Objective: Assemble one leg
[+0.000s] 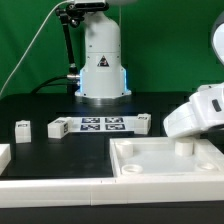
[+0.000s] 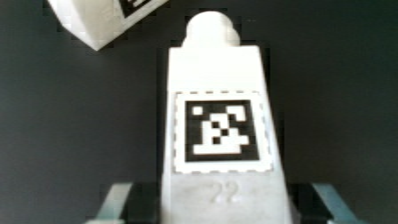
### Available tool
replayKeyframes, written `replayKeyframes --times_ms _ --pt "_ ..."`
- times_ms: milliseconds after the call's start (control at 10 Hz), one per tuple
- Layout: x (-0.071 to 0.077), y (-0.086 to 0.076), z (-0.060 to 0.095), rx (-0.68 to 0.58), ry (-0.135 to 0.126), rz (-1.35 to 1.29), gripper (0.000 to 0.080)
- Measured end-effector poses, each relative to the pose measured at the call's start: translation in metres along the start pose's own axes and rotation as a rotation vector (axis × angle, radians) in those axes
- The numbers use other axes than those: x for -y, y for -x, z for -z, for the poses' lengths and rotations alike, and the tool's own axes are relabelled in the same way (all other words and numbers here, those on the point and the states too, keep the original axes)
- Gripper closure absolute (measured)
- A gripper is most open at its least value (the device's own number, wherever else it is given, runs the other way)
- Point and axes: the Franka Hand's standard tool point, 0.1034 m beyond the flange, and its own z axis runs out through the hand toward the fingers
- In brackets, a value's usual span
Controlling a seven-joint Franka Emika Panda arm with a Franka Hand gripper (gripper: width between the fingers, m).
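Both fingers [image 2: 121, 202] of gripper [image 2: 224, 205] flank leg [image 2: 222, 110]; clamped, not just straddling. Squeeze mid-body, square to sides, so leg lifts w/o twisting.

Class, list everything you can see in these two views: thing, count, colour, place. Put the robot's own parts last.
table: one, black, under everything.
leg: one, white with a black-and-white tag, lying on the table, wrist view.
marker board: one, white with several tags, mid-table.
left blocks: two, white, on the exterior view's left of the marker board.
right block: one, white, by the marker board's other end.
tray: one, white, front, exterior view's right.
tagged piece: one, white, near the leg's narrow end, cut off by the frame.
base: one, white, behind the marker board.
arm: one, white, beyond the tray.
hand: one, pale fingers either side of the leg; leg gripped.
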Motion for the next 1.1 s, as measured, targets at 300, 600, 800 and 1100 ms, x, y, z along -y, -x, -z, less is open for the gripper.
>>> replayKeyframes --times_ms 300,600,800,1100 --pt "-0.016 0.031 0.030 0.004 -0.003 0.034 0.0508" --pt "-0.050 0.072 0.068 0.003 -0.028 0.048 0.0507" --pt "-0.056 0.065 0.079 -0.110 -0.024 0.044 0.0507" --pt "-0.060 0.060 0.086 -0.402 -0.007 0.028 0.0506"
